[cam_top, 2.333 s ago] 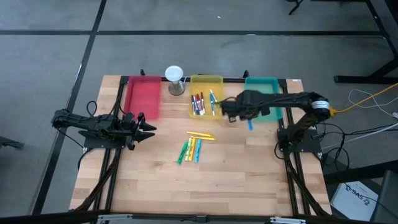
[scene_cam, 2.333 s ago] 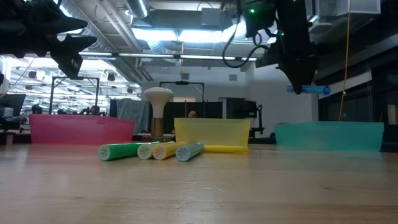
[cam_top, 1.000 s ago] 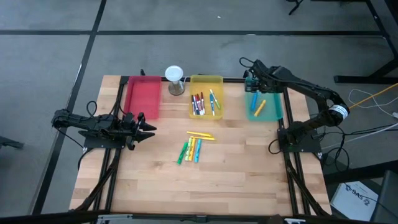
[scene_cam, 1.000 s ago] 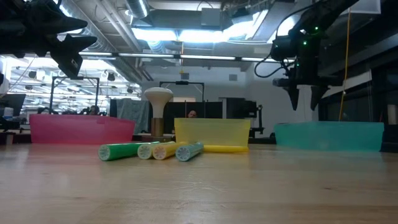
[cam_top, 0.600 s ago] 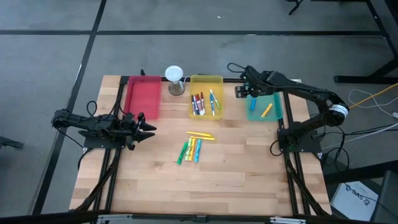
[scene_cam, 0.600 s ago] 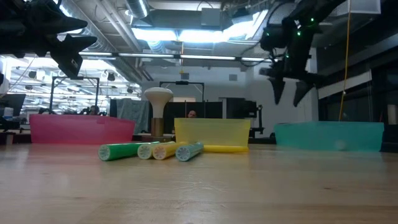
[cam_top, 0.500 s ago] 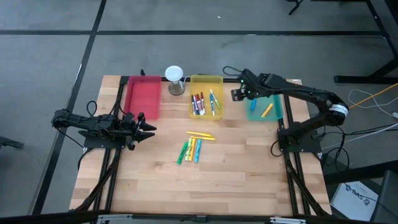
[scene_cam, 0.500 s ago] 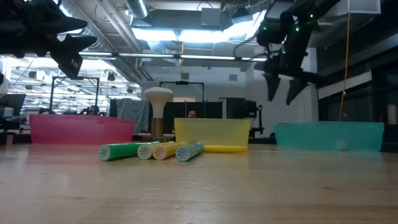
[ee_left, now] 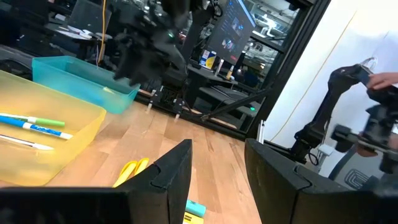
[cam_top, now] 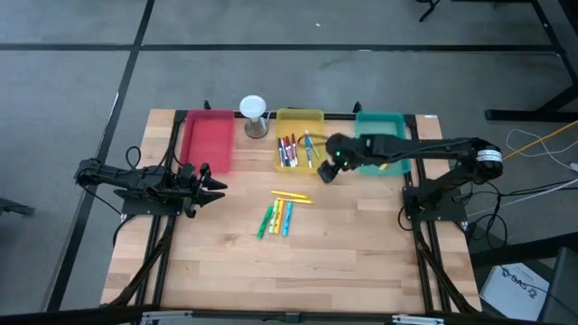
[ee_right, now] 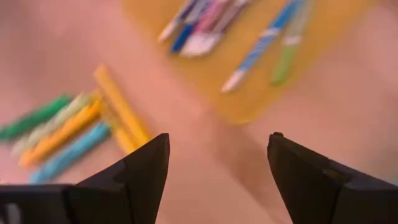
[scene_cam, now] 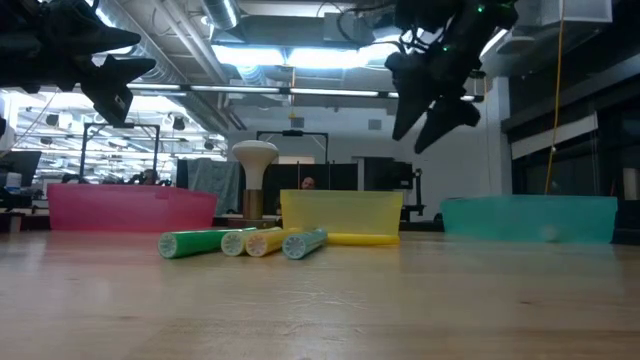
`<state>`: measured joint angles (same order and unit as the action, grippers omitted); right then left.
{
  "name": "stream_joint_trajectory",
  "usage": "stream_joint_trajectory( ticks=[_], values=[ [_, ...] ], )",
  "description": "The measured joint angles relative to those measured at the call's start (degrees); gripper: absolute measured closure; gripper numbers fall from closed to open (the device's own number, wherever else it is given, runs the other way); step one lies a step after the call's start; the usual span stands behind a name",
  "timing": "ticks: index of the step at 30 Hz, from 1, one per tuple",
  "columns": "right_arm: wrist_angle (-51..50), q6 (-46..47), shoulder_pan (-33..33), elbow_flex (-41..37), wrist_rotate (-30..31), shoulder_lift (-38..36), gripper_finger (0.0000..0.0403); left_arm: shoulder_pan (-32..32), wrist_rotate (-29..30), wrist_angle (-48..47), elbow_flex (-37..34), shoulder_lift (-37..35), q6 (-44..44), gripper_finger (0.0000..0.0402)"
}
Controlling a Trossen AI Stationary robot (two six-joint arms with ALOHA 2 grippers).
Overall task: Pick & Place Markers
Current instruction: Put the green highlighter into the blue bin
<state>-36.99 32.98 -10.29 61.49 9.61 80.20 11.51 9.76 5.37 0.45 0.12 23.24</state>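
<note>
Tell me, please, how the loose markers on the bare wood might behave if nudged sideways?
The markers are slim round tubes lying flat on smooth table, so they would probably roll. They lie bunched together, so pushing one likely shifts its neighbours. They look stiff and light.

You see three trays: a red one, a yellow one and a teal one. The pens on the light wood tabletop are green, yellow, orange and blue. The yellow tray's pens are red, blue and green. Both arms are black.
</note>
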Motion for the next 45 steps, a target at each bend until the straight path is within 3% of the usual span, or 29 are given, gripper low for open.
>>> stream_joint_trajectory(
  ticks=[7,15,21,27,45],
  values=[
    [4.27,-7.05,6.89,0.00,-6.69,4.98,0.0140,0.00,0.00,-0.02,0.00,0.02,0.00,0.0258],
    [1.04,-13.69,11.08,7.75,-6.86,11.67,0.0140,0.00,0.00,0.00,0.02,0.00,0.00,0.0258],
    [0.79,-20.92,11.98,13.19,-6.95,16.40,0.0140,0.01,0.00,-0.01,0.02,0.01,0.00,0.0258],
    [0.68,-26.27,12.11,16.25,-12.48,21.50,0.0140,0.02,0.00,-0.02,0.02,0.02,0.00,0.0258],
    [-1.93,-30.69,12.08,16.55,-12.86,29.34,0.0140,0.00,0.00,-0.02,0.02,0.01,0.00,0.0258]
  ],
)
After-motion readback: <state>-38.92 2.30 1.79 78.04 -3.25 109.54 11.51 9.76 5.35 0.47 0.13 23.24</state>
